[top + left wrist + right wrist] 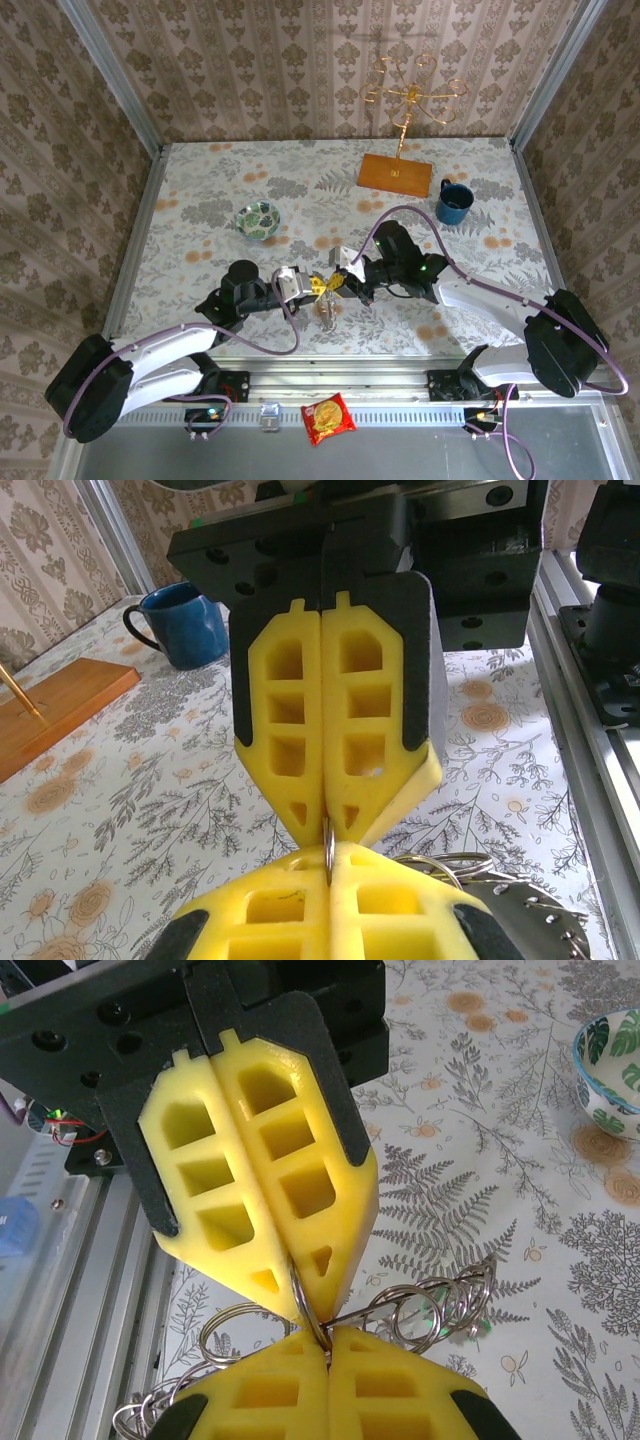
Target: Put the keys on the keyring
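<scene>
My left pincer (330, 880) and my right pincer (328, 1355) are both shut, tip to tip, each nipping the same thin wire of the keyring (430, 1305). The keyring is held up between them over the front middle of the table (200, 180), and the rest of it dangles below (327, 312).

The risk, as I judge it, is in how little I hold. The wire is round, hard and slick, and my tips are narrow wedges, so a small twist or a pull from either side could roll it out of one grip. The hanging bunch would then swing or drop. If I pull my pincers apart too hard, I may bend the loop rather than open it. I cannot make out the keys, so threading one blind could miss the gap.

My fingers are yellow, matt and hollow-celled, tapering from black backing plates. The keyring is bright grey metal, many small wire loops strung into a wreath. Beyond it are the flowered table, a leaf-patterned bowl (612, 1070) and a glossy blue mug (190, 625).
</scene>
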`<state>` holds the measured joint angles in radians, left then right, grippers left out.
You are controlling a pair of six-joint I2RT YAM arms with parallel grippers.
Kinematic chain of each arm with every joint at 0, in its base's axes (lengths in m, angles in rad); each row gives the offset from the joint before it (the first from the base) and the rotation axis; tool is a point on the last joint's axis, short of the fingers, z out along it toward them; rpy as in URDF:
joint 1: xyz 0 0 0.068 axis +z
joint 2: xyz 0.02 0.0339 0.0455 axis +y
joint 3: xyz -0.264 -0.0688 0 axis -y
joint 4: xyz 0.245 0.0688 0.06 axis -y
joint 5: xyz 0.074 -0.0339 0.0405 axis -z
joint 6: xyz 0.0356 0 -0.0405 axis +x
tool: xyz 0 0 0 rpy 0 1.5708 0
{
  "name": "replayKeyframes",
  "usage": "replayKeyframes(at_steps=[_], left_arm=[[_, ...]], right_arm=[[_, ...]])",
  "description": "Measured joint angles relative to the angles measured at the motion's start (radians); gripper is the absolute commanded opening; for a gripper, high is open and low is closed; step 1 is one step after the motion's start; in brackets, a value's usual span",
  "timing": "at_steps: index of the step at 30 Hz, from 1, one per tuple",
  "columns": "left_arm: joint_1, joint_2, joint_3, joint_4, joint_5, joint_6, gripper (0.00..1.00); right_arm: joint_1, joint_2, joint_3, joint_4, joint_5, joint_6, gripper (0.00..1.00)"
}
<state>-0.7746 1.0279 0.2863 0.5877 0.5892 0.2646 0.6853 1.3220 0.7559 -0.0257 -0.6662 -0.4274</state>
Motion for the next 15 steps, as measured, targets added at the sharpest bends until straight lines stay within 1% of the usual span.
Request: replayKeyframes(at_steps=[3, 8, 10, 15], left_arm=[[-0.003, -0.003, 0.003, -0.028, -0.003, 0.009, 0.09], [-0.004, -0.003, 0.048, -0.121, -0.003, 0.054, 0.10], [-0.004, -0.003, 0.066, -0.149, -0.006, 0.070, 0.16], [-0.004, -0.002, 0.086, -0.208, -0.014, 0.105, 0.16]], right_arm=[[0.008, 0.000, 0.013, -0.043, 0.013, -0.031, 0.00], [0.030, 0.000, 0.081, -0.172, 0.068, -0.097, 0.00], [0.039, 0.002, 0.110, -0.218, 0.093, -0.120, 0.00], [0.074, 0.033, 0.192, -0.343, 0.162, -0.174, 0.00]])
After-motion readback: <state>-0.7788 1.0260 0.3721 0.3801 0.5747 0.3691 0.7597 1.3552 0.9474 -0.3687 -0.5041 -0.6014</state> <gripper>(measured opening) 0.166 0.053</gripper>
